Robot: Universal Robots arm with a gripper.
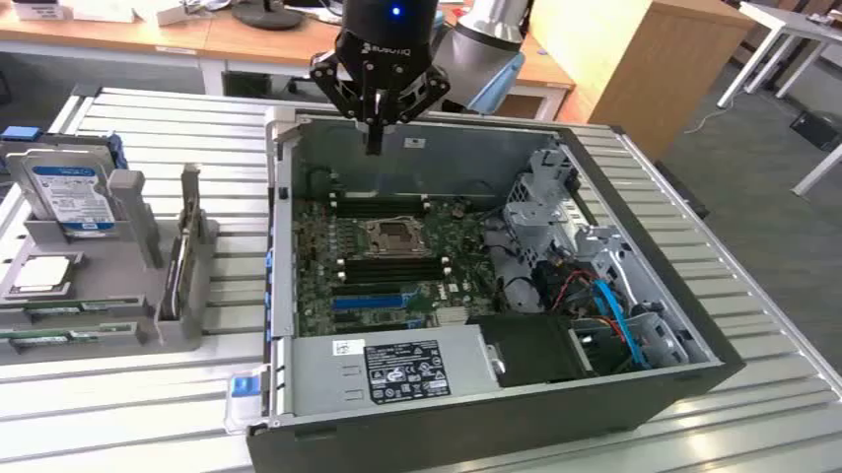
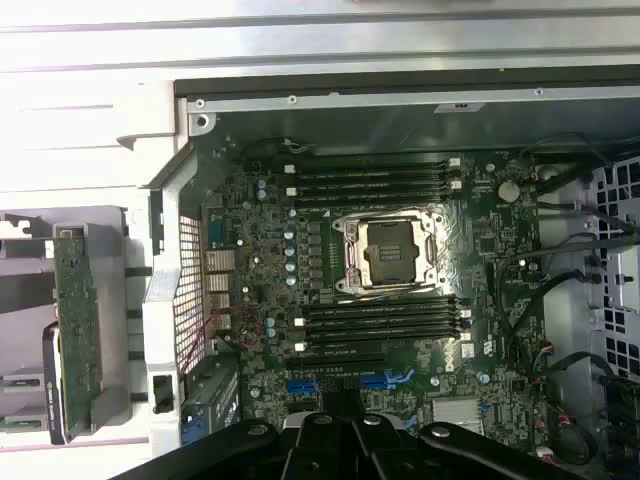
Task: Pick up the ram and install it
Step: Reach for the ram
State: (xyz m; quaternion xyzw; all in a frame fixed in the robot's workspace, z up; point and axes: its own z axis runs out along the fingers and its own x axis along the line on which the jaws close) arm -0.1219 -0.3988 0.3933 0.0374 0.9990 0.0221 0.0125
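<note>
- The ram (image 1: 69,315), a thin green stick, lies flat in a groove of the grey holder (image 1: 145,330). It is well apart from the claw, off to the exterior view's left of it and nearer the camera.
- A second green stick (image 1: 50,339) lies just beside it in the same holder, a little farther from the claw.
- A hard drive (image 1: 66,192) with a blue-white label stands tilted at the holder's far end, closer to the claw than the sticks but apart from it.
- The claw (image 1: 375,146) hangs with its fingers pressed together, pinching nothing and pointing straight down.
- It is high above the motherboard in the open computer case (image 1: 658,335), touching nothing.
- Below the claw lies the motherboard (image 1: 455,232), with the processor socket (image 1: 392,236) at its middle.
- Long black slots (image 1: 388,266) run on both sides of the socket, and beside them is a blue slot (image 1: 369,299).
- Nearest the camera inside the case sits the power supply (image 1: 394,370).
- Case and holder rest on a slatted table (image 1: 763,296).
</note>
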